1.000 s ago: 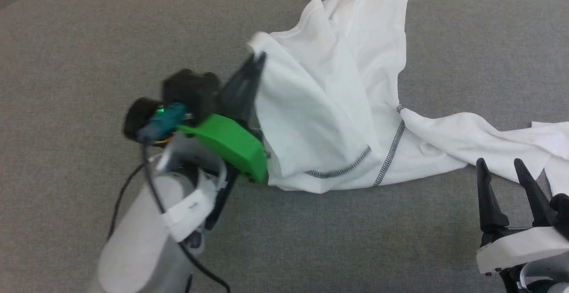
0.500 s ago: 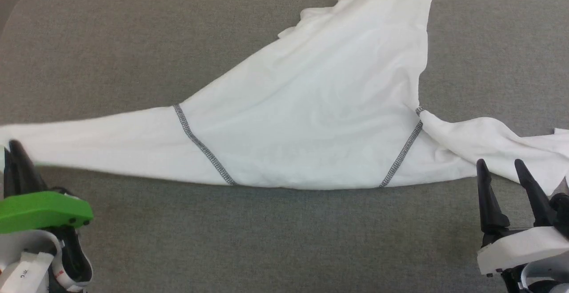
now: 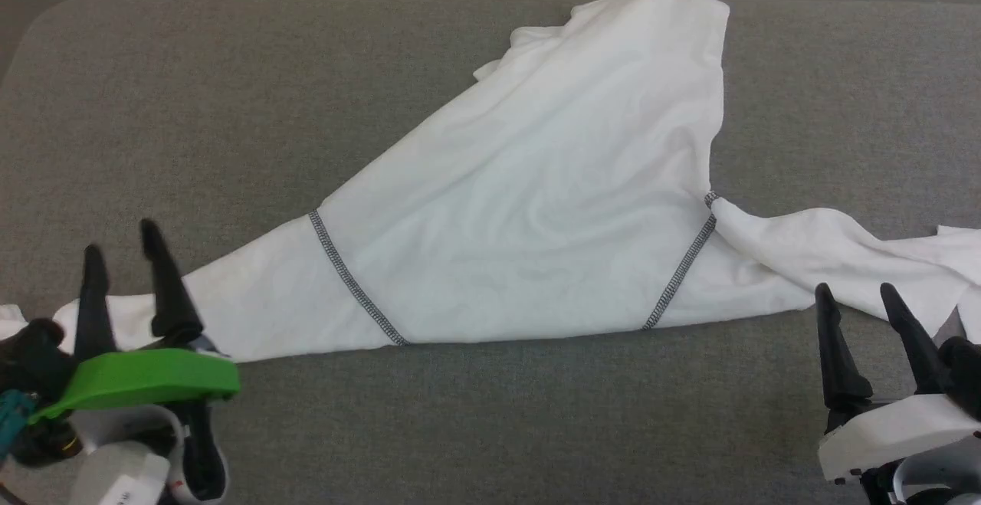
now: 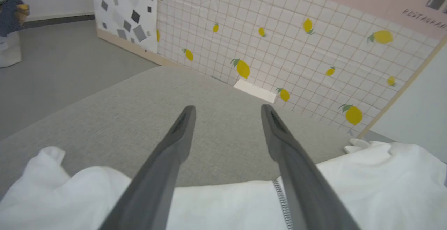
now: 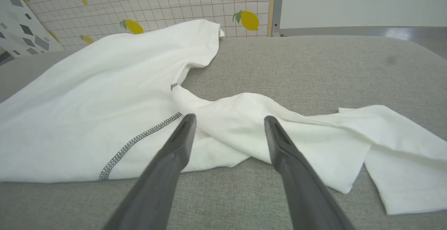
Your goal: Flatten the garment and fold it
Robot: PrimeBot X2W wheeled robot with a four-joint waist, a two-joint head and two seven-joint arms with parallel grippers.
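The shirt (image 3: 536, 206) lies spread on the grey table (image 3: 191, 91). Its left sleeve (image 3: 253, 298) is stretched flat toward the left gripper (image 3: 119, 237), and its right sleeve (image 3: 843, 248) lies rumpled just beyond the right gripper (image 3: 854, 288). Both grippers stand wide, with nothing between their fingers. The left one sits over the sleeve's end, though I cannot tell whether it touches the cloth.

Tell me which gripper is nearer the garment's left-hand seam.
Left. The left gripper, jaws open, sits over the sleeve left of that seam; the right gripper lies past the other seam.
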